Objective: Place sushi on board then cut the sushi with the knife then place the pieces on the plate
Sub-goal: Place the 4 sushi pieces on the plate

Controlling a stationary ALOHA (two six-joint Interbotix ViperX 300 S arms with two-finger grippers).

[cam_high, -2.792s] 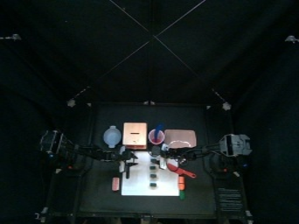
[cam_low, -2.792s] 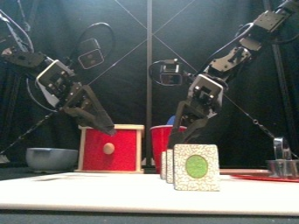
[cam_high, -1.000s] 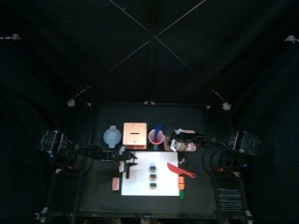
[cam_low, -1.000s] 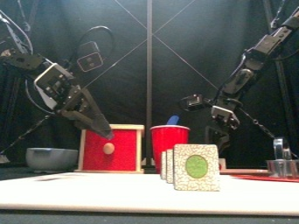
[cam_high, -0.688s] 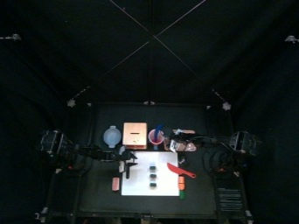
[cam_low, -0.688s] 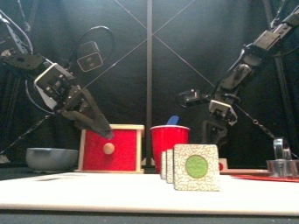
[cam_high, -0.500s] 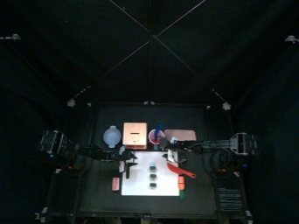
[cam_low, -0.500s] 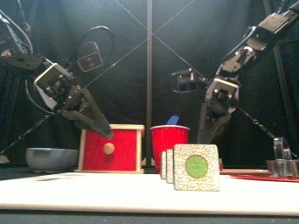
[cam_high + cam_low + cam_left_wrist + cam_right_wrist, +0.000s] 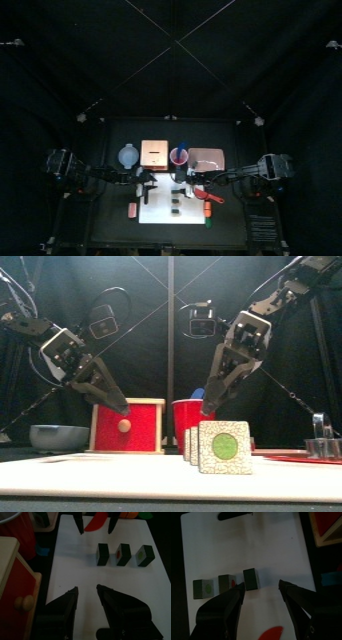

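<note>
Spread wide and gripping nothing, the jaws of both arms hang above the black desk. The right arm slants down from the upper right, its jaws leaning toward the centre over the back of the white rectangular cutting board. The left arm slants down from the left, its jaws aimed at the board's left edge, in front of the pale wooden box with a red drawer front. The flat pink tray lies behind the board on the right. Three dark green toy sushi blocks stand in a row at mid-board, with small gaps between them. The red toy knife lies on the board to their right, untouched. Half a second ago the right arm stood upright, farther right; it has since swung inward. The left arm, the sushi and the knife have not moved.
</note>
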